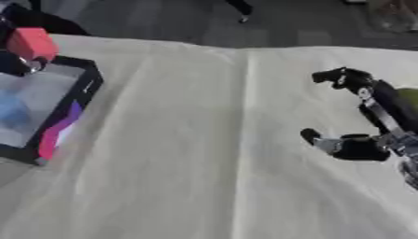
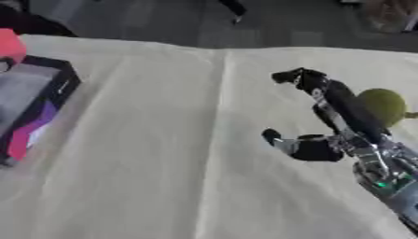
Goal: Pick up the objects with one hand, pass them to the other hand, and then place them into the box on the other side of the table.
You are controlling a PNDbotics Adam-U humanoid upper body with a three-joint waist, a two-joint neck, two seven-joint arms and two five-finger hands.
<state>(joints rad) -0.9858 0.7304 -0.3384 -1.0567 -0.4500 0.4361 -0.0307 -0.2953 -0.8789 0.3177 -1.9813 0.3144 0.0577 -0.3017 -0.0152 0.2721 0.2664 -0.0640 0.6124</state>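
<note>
A red block (image 1: 31,43) hangs over the far corner of the box (image 1: 88,80) at the left edge, and my left hand (image 1: 18,63) shows as a dark shape curled under and behind it. The box has a black rim, a pale inside and a pink and purple side. Something blue (image 1: 12,112) lies inside it. My right hand (image 2: 347,116) hangs open above the right side of the table, fingers stretched toward the left and thumb out to the left. A round green object (image 2: 382,106) sits on the cloth just right of that hand, partly hidden by it.
A cream cloth (image 1: 204,140) covers the table, with a crease running down its middle. Dark floor lies beyond the far edge. A pale bag-like shape (image 2: 392,14) shows at the top right corner.
</note>
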